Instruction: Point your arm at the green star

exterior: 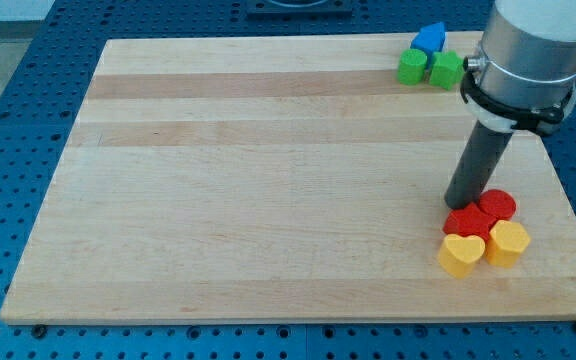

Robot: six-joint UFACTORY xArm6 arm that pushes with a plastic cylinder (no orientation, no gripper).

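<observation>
Two green blocks sit side by side near the board's top right. The right one has a jagged outline and looks like the green star. The left one looks rounder. A blue block lies just above them. My tip is far below them, at the view's lower right. It rests against the upper left of a red block, with a round red block right beside it. The arm's grey housing hangs just right of the green star.
A yellow heart and a yellow hexagon-like block lie just below the red blocks, close to the wooden board's lower right edge. Blue perforated table surrounds the board.
</observation>
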